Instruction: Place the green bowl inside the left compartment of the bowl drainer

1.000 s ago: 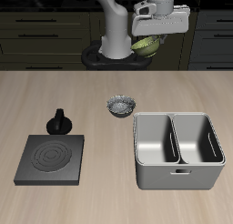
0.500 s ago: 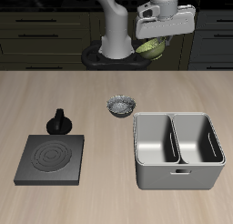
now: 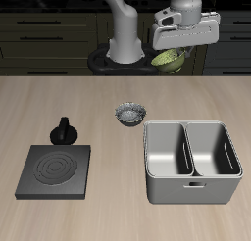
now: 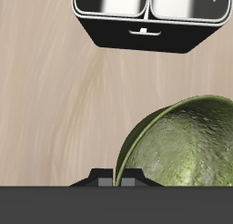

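High above the back of the table, my gripper [image 3: 174,51] is shut on the rim of the green bowl [image 3: 171,59], which hangs tilted below the hand. The wrist view shows the bowl's [image 4: 182,146] olive, mottled surface close up, with a finger [image 4: 124,178] clamped on its rim. The bowl drainer [image 3: 191,187], a grey two-well tub with a slot handle, stands near the table's front edge, well below the bowl and nearer the front than it. Both wells hold nothing. In the wrist view the drainer [image 4: 146,35] lies far from the bowl.
A grey-white speckled bowl [image 3: 129,114] sits mid-table just behind the drainer's corner. A flat black square plate [image 3: 56,171] with rings lies at the other side, with a small black knobbed object [image 3: 65,132] behind it. The robot's base [image 3: 123,49] stands at the back.
My gripper has carried the green bowl sideways along the back of the table, toward the drainer's side, and slightly lower. The other things on the table have not moved.
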{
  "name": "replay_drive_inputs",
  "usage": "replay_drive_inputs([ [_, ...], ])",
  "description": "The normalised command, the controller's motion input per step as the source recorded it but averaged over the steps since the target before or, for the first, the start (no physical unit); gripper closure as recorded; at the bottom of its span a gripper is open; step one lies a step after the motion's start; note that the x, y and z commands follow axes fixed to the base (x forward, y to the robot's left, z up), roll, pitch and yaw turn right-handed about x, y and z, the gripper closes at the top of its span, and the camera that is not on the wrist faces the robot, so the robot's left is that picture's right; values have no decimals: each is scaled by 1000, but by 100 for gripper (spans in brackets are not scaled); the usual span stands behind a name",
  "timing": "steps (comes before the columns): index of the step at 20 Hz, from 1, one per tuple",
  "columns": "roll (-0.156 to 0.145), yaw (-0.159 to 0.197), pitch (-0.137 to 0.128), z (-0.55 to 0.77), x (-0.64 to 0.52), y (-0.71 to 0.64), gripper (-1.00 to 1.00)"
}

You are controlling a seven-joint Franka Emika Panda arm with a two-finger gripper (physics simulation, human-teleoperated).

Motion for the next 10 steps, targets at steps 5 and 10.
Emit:
replay_drive_inputs([
  [5,-9,17,12,99,336,37,100],
  [10,-15,39,-26,176,235,59,100],
])
